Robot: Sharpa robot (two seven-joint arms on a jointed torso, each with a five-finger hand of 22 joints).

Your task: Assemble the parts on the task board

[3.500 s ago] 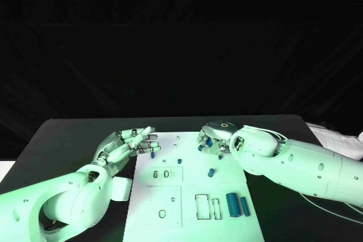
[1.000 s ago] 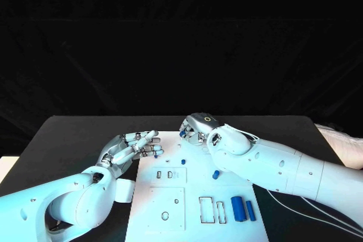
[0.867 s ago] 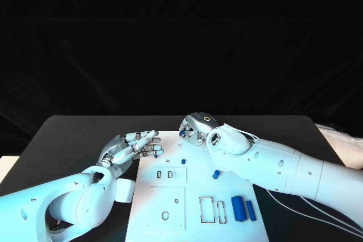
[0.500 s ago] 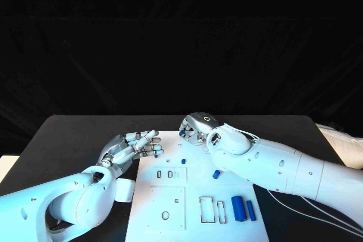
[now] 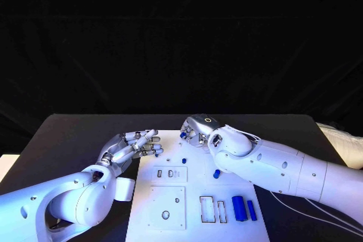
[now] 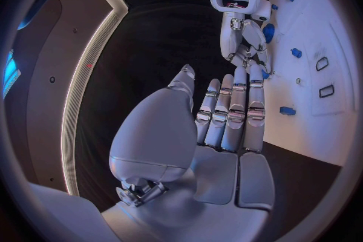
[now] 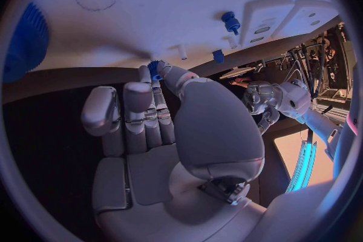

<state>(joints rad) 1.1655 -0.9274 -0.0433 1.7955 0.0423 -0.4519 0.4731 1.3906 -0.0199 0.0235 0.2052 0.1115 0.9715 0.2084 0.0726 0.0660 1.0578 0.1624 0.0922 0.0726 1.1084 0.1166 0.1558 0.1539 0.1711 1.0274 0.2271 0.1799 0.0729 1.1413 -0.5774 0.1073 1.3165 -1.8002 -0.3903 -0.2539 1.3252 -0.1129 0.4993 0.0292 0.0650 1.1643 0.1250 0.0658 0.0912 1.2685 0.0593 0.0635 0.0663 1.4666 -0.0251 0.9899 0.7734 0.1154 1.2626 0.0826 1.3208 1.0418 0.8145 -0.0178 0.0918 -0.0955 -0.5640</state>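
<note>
Head view: the right hand (image 5: 198,130) curls at the task board's (image 5: 193,200) far edge, centre frame, a small blue part (image 5: 184,135) at its fingertips. The left hand (image 5: 135,145) hovers left, fingers apart, empty. Right wrist view: thumb and finger pinch the blue part (image 7: 154,68). Left wrist view: straight fingers (image 6: 230,112) hold nothing.

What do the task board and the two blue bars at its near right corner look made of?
Task board: looks like matte white rigid plastic or painted plate; flat, even, with clean-edged cutouts. Blue bars: likely moulded or printed plastic; uniform saturated blue with a faint sheen. Neither can be confirmed by sight alone.
</note>
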